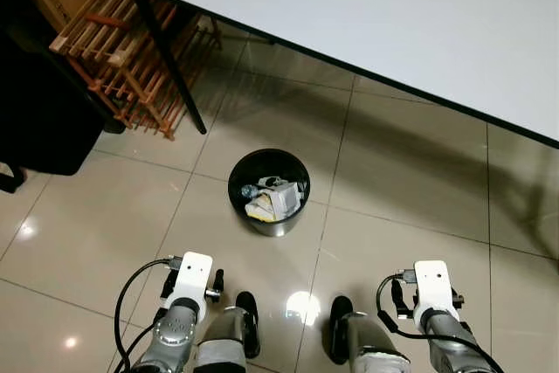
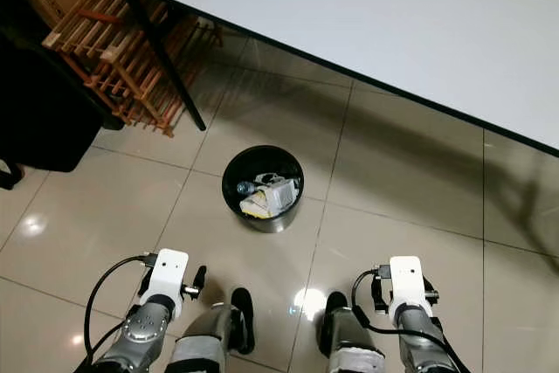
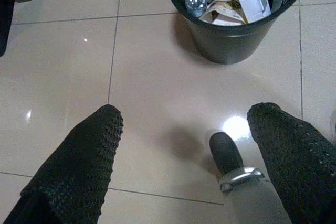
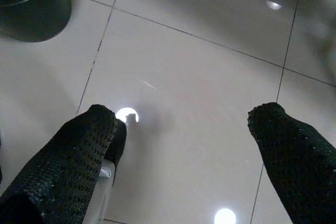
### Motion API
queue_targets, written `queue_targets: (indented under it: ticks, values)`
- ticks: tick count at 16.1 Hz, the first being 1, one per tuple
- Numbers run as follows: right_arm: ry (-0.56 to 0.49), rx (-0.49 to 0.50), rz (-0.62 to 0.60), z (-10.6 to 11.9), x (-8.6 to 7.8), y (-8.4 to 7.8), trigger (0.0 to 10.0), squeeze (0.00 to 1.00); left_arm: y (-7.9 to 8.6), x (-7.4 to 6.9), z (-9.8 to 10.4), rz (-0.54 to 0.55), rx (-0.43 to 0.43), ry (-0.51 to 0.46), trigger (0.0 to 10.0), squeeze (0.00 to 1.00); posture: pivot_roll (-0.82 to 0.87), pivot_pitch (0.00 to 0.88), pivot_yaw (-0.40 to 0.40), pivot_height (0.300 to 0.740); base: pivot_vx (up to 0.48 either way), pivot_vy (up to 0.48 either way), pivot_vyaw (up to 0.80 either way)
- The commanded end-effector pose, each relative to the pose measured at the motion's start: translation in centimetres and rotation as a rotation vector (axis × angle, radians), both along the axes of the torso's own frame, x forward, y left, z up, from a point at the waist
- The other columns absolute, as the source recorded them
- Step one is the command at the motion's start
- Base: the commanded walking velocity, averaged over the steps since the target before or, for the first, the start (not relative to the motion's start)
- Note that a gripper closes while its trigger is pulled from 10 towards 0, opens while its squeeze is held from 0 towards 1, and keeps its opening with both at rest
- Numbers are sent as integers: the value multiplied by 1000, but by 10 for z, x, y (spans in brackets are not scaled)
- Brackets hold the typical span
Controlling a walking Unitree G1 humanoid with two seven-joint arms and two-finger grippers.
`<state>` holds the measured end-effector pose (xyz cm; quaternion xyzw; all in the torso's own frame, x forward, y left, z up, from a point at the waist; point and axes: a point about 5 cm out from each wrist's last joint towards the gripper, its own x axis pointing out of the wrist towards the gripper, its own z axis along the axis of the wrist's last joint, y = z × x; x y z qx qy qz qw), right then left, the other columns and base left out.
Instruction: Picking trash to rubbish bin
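Observation:
A round black rubbish bin [image 1: 297, 169] stands on the tiled floor just ahead of my feet. Trash [image 1: 272, 198] fills it: white cartons, crumpled paper and a clear plastic bottle [image 3: 195, 2]. In the left wrist view, my left gripper [image 3: 184, 124] hangs low beside my left leg, open, nothing between its black fingers [image 3: 84, 156]; the bin [image 3: 231, 45] lies a short way beyond them. In the right wrist view, my right gripper [image 4: 181, 124] hangs by my right leg, also open and empty over bare tiles, with the bin's wall [image 4: 31, 9] at the frame's corner.
A large white table [image 1: 367, 15] with a black leg [image 1: 170, 63] spans the space beyond the bin. A wooden slatted rack [image 1: 122, 50] leans at the far left beside a dark object [image 1: 39, 102]. Glossy beige tiles surround the bin, with my two feet [image 1: 293, 325] below.

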<state>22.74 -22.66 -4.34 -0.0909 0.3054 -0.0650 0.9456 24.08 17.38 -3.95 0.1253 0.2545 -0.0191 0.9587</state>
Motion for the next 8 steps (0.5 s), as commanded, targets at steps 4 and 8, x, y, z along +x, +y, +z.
queue_targets:
  ticks: [4,8]
  values:
    - [43,14,-8,-8,-10,2,10000,0,6,-10,-7,22,-1,43,10000,0,36,325,65,740,0,0,0]
    - [48,27,-9,-8,-8,4,10000,0,6,-11,-8,21,-4,45,10000,0,43,328,67,740,0,0,0]
